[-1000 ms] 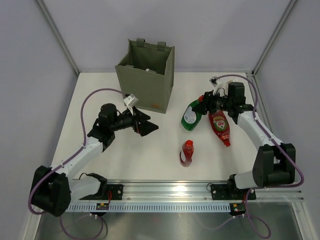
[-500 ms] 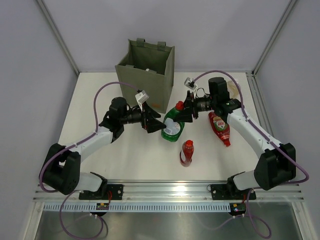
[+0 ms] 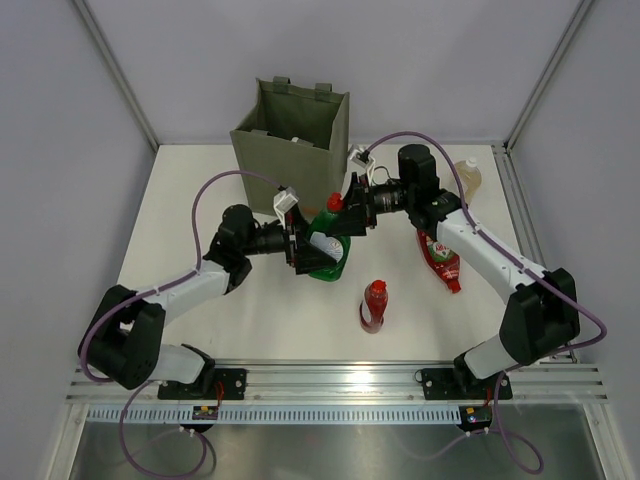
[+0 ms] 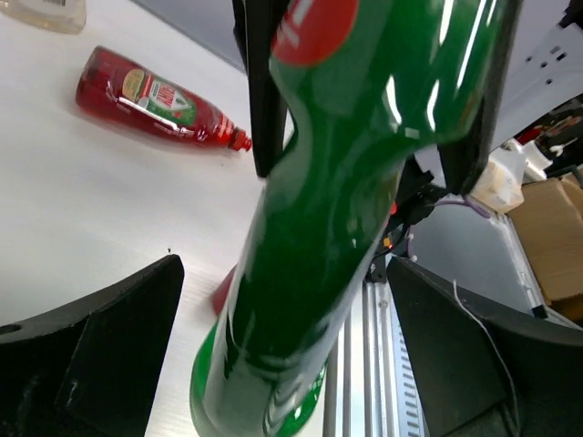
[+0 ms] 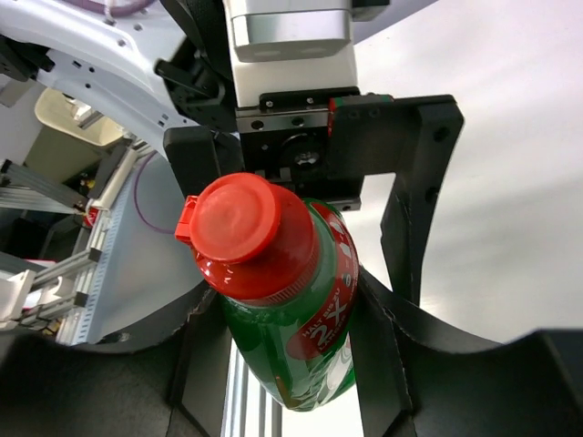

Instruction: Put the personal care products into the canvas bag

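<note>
Within the last second, lifted the green plastic bottle with the red flip cap point(image 3: 330, 258) off the table point(image 3: 200, 190) on the right, from beside the large red bottle lying flat point(image 3: 440, 258), and swung it left into mid-air near the centre, just in front of the near right corner of the tall olive-green canvas bag point(image 3: 290, 150). Still clamped on its shoulder below the cap with the right gripper point(image 3: 343, 218). Meanwhile brought the left gripper point(image 3: 308, 248) rightward to meet it, jaws spread to either side of the bottle's lower body, with gaps visible in the left wrist view, so apparently not yet gripping. Reads as a handover under way rather than a direct drop: not in the bag yet, but now between the left gripper's open jaws. Remaining on the table: the large red bottle, a small red bottle point(image 3: 373, 305) nearer the middle, and a clear bottle of amber liquid point(image 3: 467, 178) at the far right. Hard to rule out a light touch on the left side. Inside the bag, only a white scrap point(image 3: 297, 140) at the rim; everything else hidden by the walls. In the left wrist view, small red bottle mostly blocked by the green one.
</note>
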`<action>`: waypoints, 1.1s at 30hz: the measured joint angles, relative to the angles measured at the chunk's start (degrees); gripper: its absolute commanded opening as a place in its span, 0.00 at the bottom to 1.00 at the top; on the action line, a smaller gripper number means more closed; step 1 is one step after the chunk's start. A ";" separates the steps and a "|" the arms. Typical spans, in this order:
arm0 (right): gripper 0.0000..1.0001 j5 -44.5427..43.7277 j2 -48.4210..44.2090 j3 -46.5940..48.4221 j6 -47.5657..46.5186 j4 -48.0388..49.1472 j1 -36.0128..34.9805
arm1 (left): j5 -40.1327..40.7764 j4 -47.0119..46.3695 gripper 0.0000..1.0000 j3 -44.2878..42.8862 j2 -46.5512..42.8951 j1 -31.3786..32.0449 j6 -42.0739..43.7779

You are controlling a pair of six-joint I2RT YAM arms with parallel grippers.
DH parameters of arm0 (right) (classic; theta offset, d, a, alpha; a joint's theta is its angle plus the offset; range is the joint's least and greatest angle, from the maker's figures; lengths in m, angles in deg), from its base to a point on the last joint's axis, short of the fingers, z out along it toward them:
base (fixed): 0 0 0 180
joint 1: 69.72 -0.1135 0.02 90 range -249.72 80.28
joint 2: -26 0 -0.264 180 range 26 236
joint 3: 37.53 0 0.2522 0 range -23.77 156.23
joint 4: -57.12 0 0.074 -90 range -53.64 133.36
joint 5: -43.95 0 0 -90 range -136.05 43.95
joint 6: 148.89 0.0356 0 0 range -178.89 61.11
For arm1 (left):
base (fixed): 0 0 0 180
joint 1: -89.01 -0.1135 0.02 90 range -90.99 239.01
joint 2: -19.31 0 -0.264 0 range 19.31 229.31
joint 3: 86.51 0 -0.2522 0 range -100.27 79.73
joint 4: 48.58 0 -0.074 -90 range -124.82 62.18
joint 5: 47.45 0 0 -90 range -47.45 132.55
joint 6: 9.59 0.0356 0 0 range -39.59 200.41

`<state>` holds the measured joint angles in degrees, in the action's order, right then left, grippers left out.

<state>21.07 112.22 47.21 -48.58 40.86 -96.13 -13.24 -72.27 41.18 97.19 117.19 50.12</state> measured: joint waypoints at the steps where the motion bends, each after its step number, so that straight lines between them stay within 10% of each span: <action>1: 0.00 0.02 0.17 0.00 0.81 0.79 -0.42 | -0.07 -2.43 0.94 0.44 0.31 0.00 -1.84; 12: 0.02 -0.07 1.20 0.15 5.62 3.74 -1.14 | -2.99 -18.43 0.20 0.48 4.74 -0.04 -14.34; 15: 0.26 -0.44 1.44 1.40 5.03 1.79 -1.18 | -3.15 -18.99 0.00 0.59 4.50 -0.04 -14.53; 21: 0.99 -2.58 2.36 5.51 0.11 -6.10 -1.55 | -2.14 -7.02 0.00 0.68 -1.22 -0.37 -9.73; 33: 0.99 -3.82 2.36 15.30 -11.78 -14.62 7.45 | -1.49 20.09 0.00 -4.76 -7.06 -10.10 -4.15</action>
<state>17.24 114.58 62.51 -60.36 26.23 -88.68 -14.73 -52.18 36.42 90.13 107.10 45.97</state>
